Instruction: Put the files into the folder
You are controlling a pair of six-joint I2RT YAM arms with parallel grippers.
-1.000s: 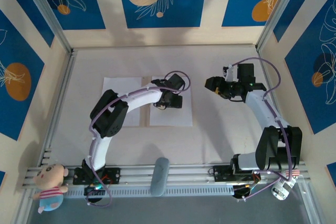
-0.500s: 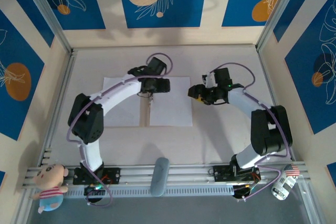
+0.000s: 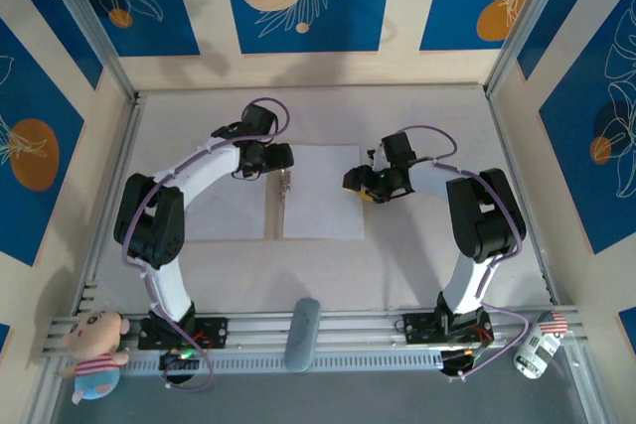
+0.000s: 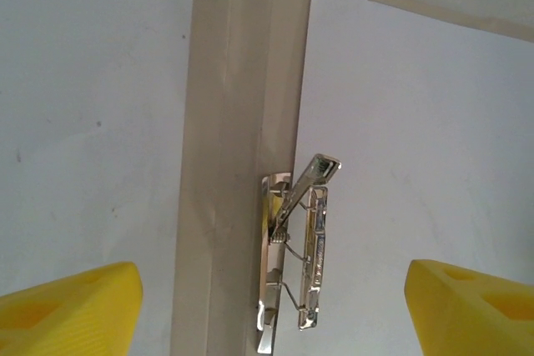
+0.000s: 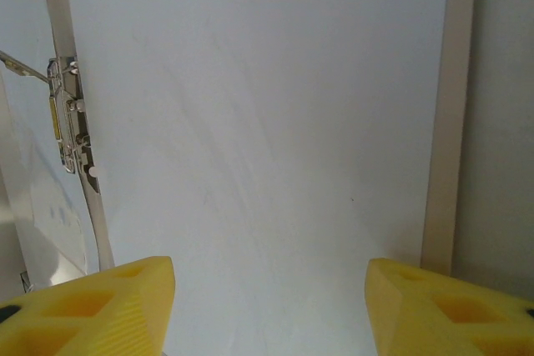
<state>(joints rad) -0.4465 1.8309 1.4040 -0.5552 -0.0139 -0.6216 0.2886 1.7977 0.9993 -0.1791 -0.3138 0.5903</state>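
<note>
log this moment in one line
left gripper: open, over folder spine by clip | right gripper: open, over right file edge | folder: open flat, left file on other panel

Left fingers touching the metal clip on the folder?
Apart. Left wrist view: the left fingers stand wide either side of the metal clip, with bare folder and white sheet showing between each and it.

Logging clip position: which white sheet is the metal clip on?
The right sheet; the clip lies along its left edge, while the left sheet sits beyond the spine.
</note>
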